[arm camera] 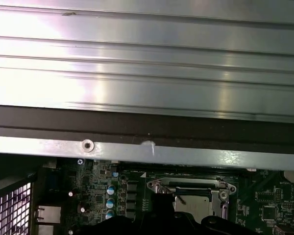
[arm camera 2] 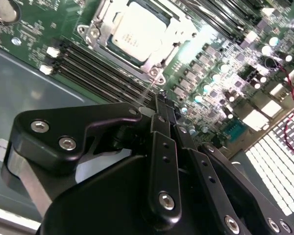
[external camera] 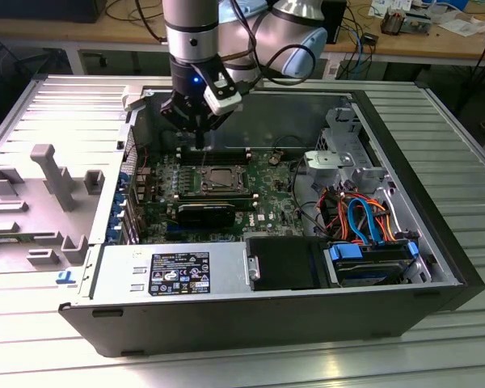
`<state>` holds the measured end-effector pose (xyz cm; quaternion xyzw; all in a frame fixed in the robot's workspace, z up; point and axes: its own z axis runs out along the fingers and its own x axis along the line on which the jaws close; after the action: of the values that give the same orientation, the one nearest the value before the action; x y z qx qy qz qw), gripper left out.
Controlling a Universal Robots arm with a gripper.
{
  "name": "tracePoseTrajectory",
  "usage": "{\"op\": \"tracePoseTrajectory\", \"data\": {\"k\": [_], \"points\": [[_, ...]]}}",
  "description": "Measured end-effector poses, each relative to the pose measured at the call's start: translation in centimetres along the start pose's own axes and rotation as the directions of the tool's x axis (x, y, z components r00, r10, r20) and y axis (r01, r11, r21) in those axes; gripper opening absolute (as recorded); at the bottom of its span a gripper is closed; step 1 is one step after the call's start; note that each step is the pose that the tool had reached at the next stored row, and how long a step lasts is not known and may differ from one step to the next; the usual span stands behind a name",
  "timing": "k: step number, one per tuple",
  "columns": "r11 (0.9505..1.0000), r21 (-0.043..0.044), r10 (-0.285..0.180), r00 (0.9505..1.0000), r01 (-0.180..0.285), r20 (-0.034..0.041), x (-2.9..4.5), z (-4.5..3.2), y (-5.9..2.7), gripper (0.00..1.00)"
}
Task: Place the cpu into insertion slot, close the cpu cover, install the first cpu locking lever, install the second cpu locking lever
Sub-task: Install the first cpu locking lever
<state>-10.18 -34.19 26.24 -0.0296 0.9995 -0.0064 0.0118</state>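
Gripper (arm camera 2: 160, 98) clenched, cpu (arm camera 2: 137, 29) just ahead of its tips

I read the tips as pinched together on nothing. The cpu sits in the insertion slot (external camera: 218, 179) under the cpu cover (arm camera 2: 152, 62). The exterior view places my gripper over the slot's far edge, and the second wrist view adds a thin lever wire (arm camera 2: 146, 93) beside the tips.

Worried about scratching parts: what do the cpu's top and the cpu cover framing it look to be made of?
The cpu: its top looks like matte silvery-grey metal, with a soft, even sheen. The cpu cover: seemingly thin stamped metal with a brighter finish, glinting at its edges and corners.
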Motion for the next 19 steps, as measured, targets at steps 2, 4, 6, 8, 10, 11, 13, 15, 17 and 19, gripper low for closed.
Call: {"op": "tracePoseTrajectory", "data": {"k": [2, 4, 6, 8, 10, 11, 13, 15, 17, 19], "points": [[1.0, 0.0018, 0.0, 1.0, 0.0, -0.0002, -0.19, 0.03, 0.01, 0.11], [1.0, 0.0023, 0.0, 1.0, 0.0, -0.0002, -0.22, 0.02, 0.01, 0.11], [1.0, 0.0023, 0.0, 1.0, 0.0, -0.0002, -0.51, 0.03, 0.08, 0.11], [1.0, 0.0022, 0.0, 1.0, 0.0, -0.0002, -0.51, 0.03, 0.08, 0.11], [1.0, 0.0023, 0.0, 1.0, 0.0, -0.0002, -0.52, 0.03, 0.08, 0.11], [1.0, 0.0022, 0.0, 1.0, 0.0, -0.0002, -0.52, 0.04, 0.09, 0.11], [1.0, 0.0022, 0.0, 1.0, 0.0, -0.0002, -0.53, 0.03, 0.09, 0.11], [1.0, 0.0023, 0.0, 1.0, 0.0, -0.0002, -0.54, 0.03, 0.09, 0.11], [1.0, 0.0023, 0.0, 1.0, 0.0, -0.0002, -0.55, 0.03, 0.09, 0.11], [0.9994, 0.0057, 0.033, 0.9994, -0.033, -0.0003, -0.94, 0.66, 0.28, 0.11]]}}
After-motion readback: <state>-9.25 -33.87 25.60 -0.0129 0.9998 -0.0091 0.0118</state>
